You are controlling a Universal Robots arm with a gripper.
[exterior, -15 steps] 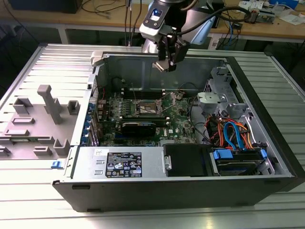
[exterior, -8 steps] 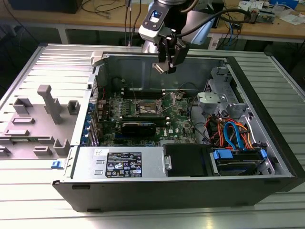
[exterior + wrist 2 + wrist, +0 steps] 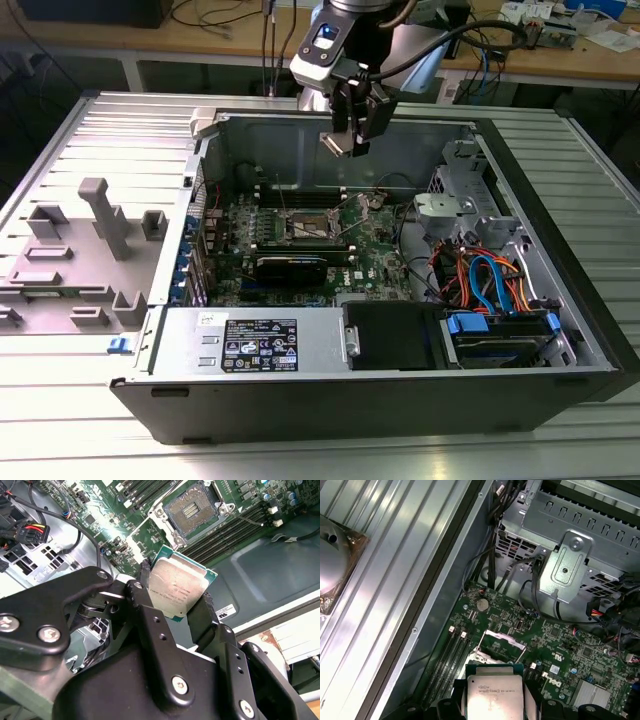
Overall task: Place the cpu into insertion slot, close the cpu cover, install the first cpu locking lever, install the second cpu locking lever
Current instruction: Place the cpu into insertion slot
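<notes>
An open computer case (image 3: 400, 395) lies on its side on a ribbed metal table (image 3: 60, 440), seen from the exterior view. At the exterior view's left, outside the case, a grey plastic holder (image 3: 95, 235) rests on the table. Inside the case a green circuit board (image 3: 375, 260) lies flat. Left of the board's middle sits the insertion slot (image 3: 305, 225), a small square with a silvery rim.

Above the board, toward the far wall, hangs the robot's gripper (image 3: 348, 140). Its black fingers (image 3: 209, 611) are clamped on opposite edges of the cpu (image 3: 337, 143). The cpu is in the air, well apart from the slot, a little to its right and farther back. It looks tilted rather than level. At the exterior view's right are a metal drive cage (image 3: 455, 205) and bundled orange and blue cables (image 3: 485, 280).

In the second wrist view the slot's dark centre lies uncovered beyond the held cpu. In the first wrist view a silvery strip, probably the raised cpu cover (image 3: 504, 637), shows just beyond the cpu's edge.

As a judgement, the placing goes well if the cpu is brought level, squared to the slot's sides and centred over it. It should then be lowered straight with no sideways slide, since the slot's contacts look fine and easily bent. The grip should hold until the cpu sits flat inside the rim, clear of the cover.
</notes>
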